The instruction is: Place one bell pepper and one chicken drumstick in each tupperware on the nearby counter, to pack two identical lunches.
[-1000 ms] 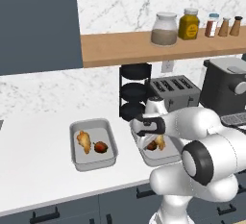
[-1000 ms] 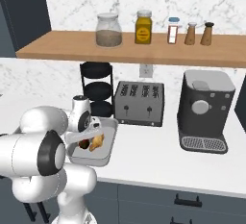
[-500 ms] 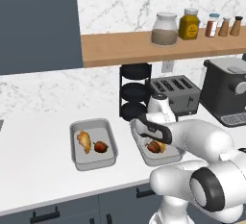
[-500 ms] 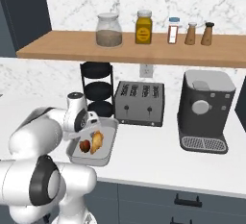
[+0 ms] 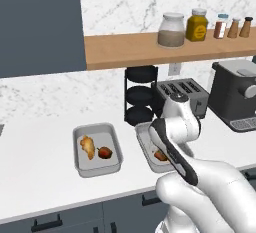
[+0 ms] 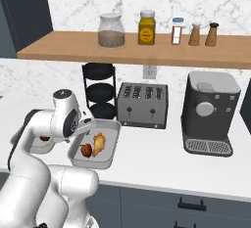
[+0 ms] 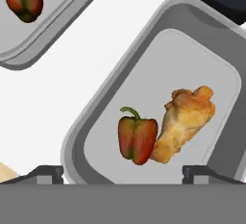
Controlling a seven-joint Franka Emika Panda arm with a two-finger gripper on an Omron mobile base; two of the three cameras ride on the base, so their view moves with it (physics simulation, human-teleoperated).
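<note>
In the hand view my gripper (image 7: 122, 174) hangs open above a grey tupperware (image 7: 103, 98), fingertips (image 7: 45, 172) wide apart with nothing between them. Inside that tray a red bell pepper (image 7: 137, 139) lies against a golden chicken drumstick (image 7: 185, 122). The same tray (image 6: 110, 126) with pepper (image 6: 86, 149) and drumstick (image 6: 99, 144) sits on the white counter (image 6: 147, 158). My arm hides most of it in the left base view. The other tupperware (image 5: 80, 164) to its left holds a drumstick (image 5: 87, 147) and a pepper (image 5: 105, 152).
A black three-tier rack (image 6: 99, 92) stands just behind the trays, with a slotted toaster (image 6: 142, 105) and a coffee machine (image 6: 208, 112) to its right. A wooden shelf (image 6: 59, 51) with jars hangs above. Bare counter (image 5: 35, 167) lies left of the trays.
The jaws have opened wide over the right-hand tray and the hand has drawn back from it; pepper and drumstick lie loose inside.
</note>
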